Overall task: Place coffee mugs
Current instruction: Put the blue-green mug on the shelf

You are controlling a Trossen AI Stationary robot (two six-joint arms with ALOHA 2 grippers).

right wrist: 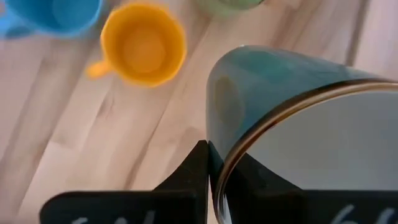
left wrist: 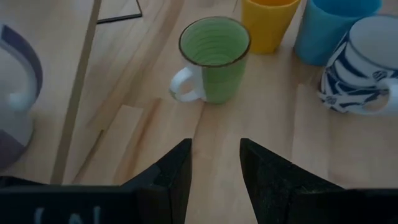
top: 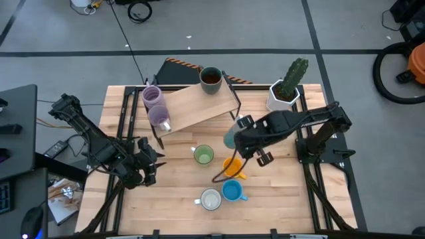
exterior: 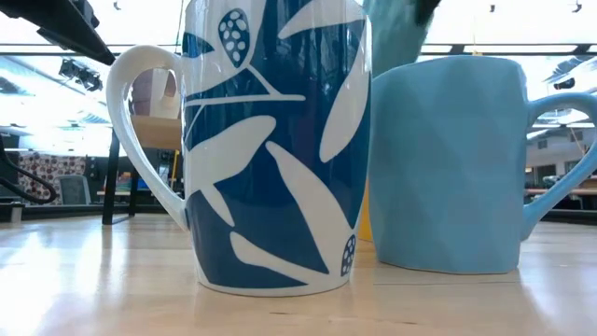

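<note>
Two arms work over the desk, and the biggest thing on it is the raised wooden shelf, which already carries two purple mugs at one end and a dark brown mug at the other. A white faceted pot with a cactus stands near the shelf's brown-mug end. Next in size, the right end effector hangs just beside that end of the shelf, its fingers pinched shut on the rim of a teal mug, lifted above the desk. The left end effector waits high at the desk's left side, fingers partly spread and empty, facing the green mug.

Smaller still, four mugs stand on the desk: the green one, an orange mug, a pale blue mug, and a white mug with a blue leaf pattern.

The step in hand looks like carrying the teal mug to the shelf. A rim pinch lets a mug swing, so the carry should be slow and level, the mug brought over the bare stretch between the purple and brown mugs, lowered until its base sits flat, and only then released.
</note>
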